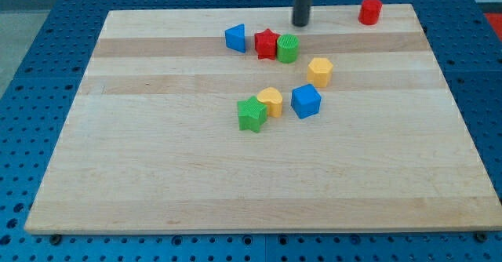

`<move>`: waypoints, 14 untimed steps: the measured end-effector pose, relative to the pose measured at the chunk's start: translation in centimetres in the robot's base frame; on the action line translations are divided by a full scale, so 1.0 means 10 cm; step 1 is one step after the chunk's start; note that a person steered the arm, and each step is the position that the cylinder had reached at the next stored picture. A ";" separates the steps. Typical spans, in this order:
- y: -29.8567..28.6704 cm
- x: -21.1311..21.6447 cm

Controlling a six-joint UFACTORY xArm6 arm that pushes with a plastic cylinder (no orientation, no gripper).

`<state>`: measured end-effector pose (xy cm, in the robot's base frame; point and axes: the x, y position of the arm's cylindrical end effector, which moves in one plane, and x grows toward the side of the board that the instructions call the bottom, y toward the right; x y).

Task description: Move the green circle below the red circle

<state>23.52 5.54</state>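
Tip: my tip (pixel 302 23), a bare rod end with no jaws to open or shut, holding nothing, planted near the view's top edge of the wooden board (pixel 157 191), just above and slightly right of the green circle.
Target block: green circle (pixel 288 49), touching the right flank of the red star (pixel 267 43), blue triangle (pixel 235 38) just beyond on the view's left.
Reference block: red circle (pixel 370 11), alone in the view's top right corner, well apart from the cluster.
Bystanders: yellow hexagon (pixel 320 70) below and right of the green circle; green star (pixel 251 114), yellow heart (pixel 271 101) and blue cube (pixel 306 100) bunched mid-board.
Progress: goal unmet, green circle far to the left of the spot under the red circle.
Risk, dragging: likely to carry the red star along if pushed from the left side.
Risk, collision: probable knock into the yellow hexagon on a low rightward path.
Risk, slip: round block apt to roll off an off-centre push.
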 end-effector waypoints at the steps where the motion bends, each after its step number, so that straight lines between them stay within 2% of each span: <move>1: -0.36 0.14; 5: -0.58 0.96; 7: -0.47 0.74; 8: -0.18 0.73; 10: 0.00 1.07; 12: 0.42 1.09; 14: 0.56 0.85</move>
<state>31.99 11.13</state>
